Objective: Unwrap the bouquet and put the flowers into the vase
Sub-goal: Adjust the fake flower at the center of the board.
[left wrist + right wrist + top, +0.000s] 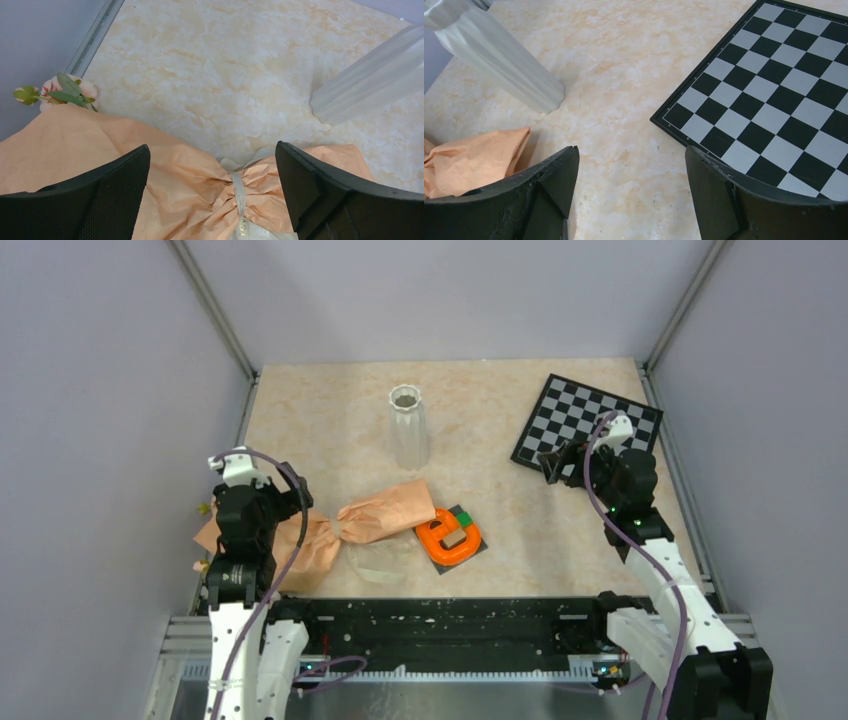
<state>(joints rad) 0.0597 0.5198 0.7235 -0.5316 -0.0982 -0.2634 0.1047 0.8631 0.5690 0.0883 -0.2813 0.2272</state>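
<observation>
1. The bouquet [340, 525] is one long bundle of crinkled peach-tan kraft paper. It lies flat on the tabletop [500, 500] in the lower left of the overhead view and is pinched to a narrow waist at mid-length.
2. One cream ribbon [239, 192] cinches that waist. In the left wrist view the paper fans out in creases on either side of it.
3. The flowers [60, 92] barely show. A pale pink-and-white bloom and a few matte green leaves poke from the paper's open end at the left edge of the left wrist view. The stems are hidden in the wrap.
4. The vase [408, 428] is a single tall, narrow white one with vertical ribs and a scalloped rim. It stands upright above the bouquet, near the centre of the overhead view, apart from the paper.
5. The tabletop has a glossy beige marbled surface.
6. One orange plastic ring [447, 538] sits on a dark square pad just right of the bouquet's end.
7. One black-and-white checkerboard [588, 423] lies flat and turned at an angle in the upper right.
8. The left end effector [211, 147] has two black fingers spread wide. It hangs to the left of the ribbon waist and grips nothing.
9. The right end effector [631, 150] is likewise spread and empty. It is at the checkerboard's near-left corner.
</observation>
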